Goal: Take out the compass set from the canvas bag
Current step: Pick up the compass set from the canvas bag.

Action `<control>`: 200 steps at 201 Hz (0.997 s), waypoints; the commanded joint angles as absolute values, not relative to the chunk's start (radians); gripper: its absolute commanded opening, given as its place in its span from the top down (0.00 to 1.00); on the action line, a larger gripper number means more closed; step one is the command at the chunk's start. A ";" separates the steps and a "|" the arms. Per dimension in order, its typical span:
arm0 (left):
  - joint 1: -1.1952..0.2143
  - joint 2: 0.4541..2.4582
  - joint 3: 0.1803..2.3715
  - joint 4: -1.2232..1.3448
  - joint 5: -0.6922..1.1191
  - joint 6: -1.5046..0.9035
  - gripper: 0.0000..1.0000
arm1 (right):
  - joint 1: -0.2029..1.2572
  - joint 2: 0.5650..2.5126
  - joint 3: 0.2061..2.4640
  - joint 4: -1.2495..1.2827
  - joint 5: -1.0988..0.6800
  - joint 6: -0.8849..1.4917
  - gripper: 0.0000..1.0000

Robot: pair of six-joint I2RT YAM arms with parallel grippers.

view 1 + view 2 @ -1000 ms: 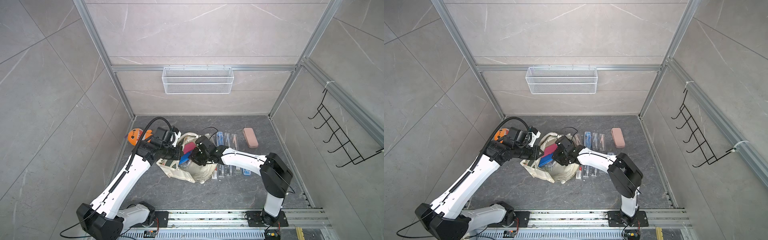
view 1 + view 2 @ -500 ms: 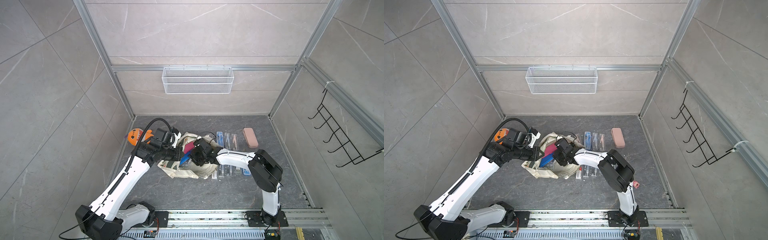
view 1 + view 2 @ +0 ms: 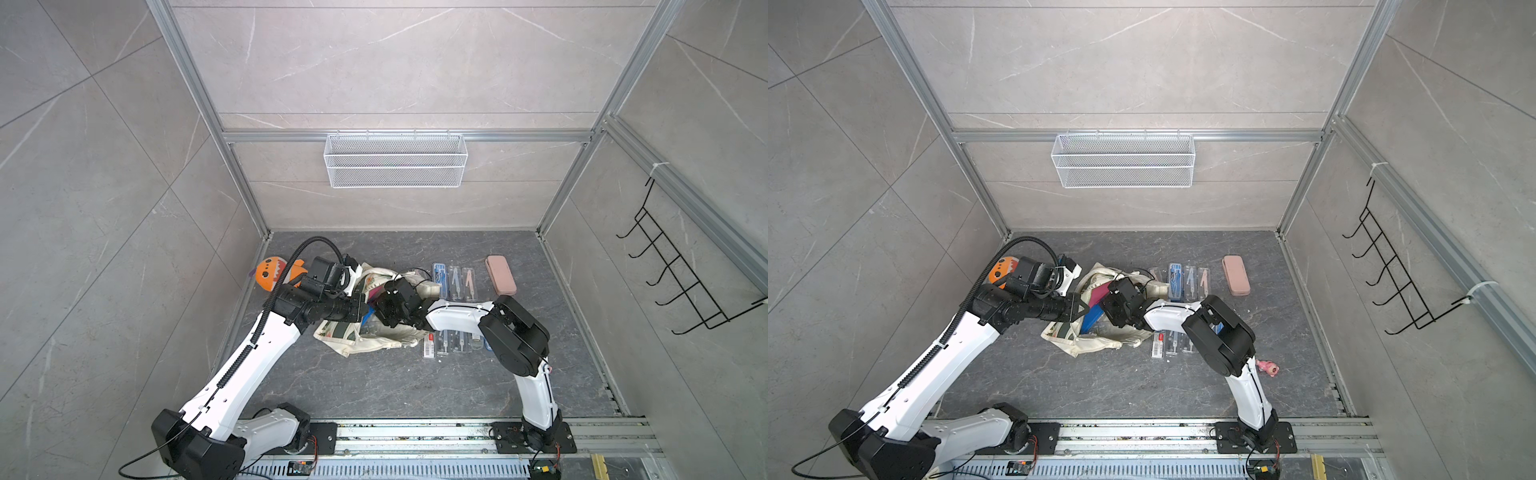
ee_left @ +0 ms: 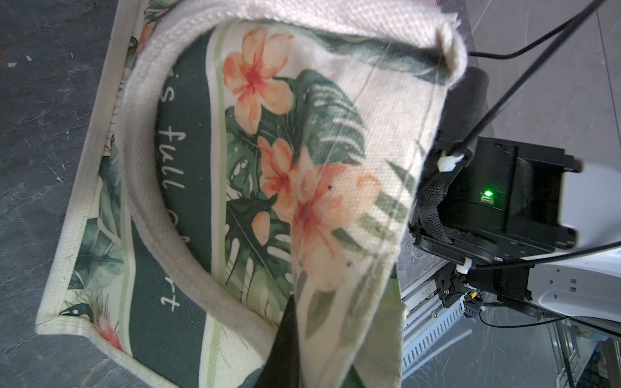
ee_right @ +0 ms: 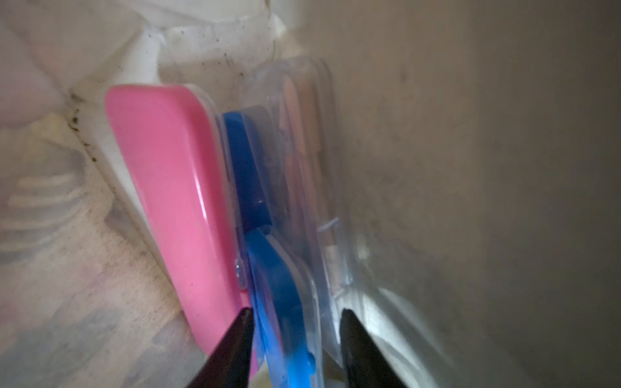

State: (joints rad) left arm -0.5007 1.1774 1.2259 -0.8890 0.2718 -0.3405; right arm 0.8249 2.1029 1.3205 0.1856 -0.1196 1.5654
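The cream canvas bag (image 3: 361,340) with its green floral panel lies crumpled on the dark floor, mouth held up. My left gripper (image 3: 365,309) is shut on the bag's rim cloth (image 4: 319,208); one dark finger (image 4: 285,336) shows under the fabric. My right gripper (image 5: 295,312) is inside the bag. Its fingers straddle a blue compass set (image 5: 279,295) in a clear-lidded case. Whether they press on it is unclear. A pink case (image 5: 174,188) leans against it on one side and a clear case (image 5: 302,134) on the other. Pink (image 3: 1098,296) and blue (image 3: 1091,320) ends poke from the bag's mouth.
Several compass sets lie in two rows on the floor right of the bag (image 3: 455,282) (image 3: 449,343). A pink pencil case (image 3: 500,280) lies further right. An orange plush toy (image 3: 272,274) sits behind my left wrist. A wire basket (image 3: 395,160) hangs on the back wall.
My right arm's elbow has swung left and forward, and its gripper has gone deeper into the bag. The left gripper keeps its hold on the rim, and the bag shifted slightly.
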 commanded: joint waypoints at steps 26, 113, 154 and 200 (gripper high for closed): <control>-0.505 1.171 1.258 -0.885 0.271 -0.360 1.00 | 0.808 2.127 1.368 0.279 -0.166 1.559 0.73; -0.505 1.205 1.264 -0.918 0.087 -0.414 1.00 | 0.806 1.917 1.270 0.237 -0.193 1.424 0.82; -0.504 1.205 1.256 -0.878 0.063 -0.432 1.00 | 0.798 1.779 1.194 0.151 -0.169 1.339 0.82; -0.503 1.204 1.251 -0.849 0.057 -0.436 1.00 | 0.769 1.697 1.166 0.061 -0.155 1.275 0.83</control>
State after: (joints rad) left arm -0.5026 1.2022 1.2304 -0.8757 0.0834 -0.4202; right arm 0.7895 1.7489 1.1839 0.1349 -0.1795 1.3472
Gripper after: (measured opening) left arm 0.097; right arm 0.188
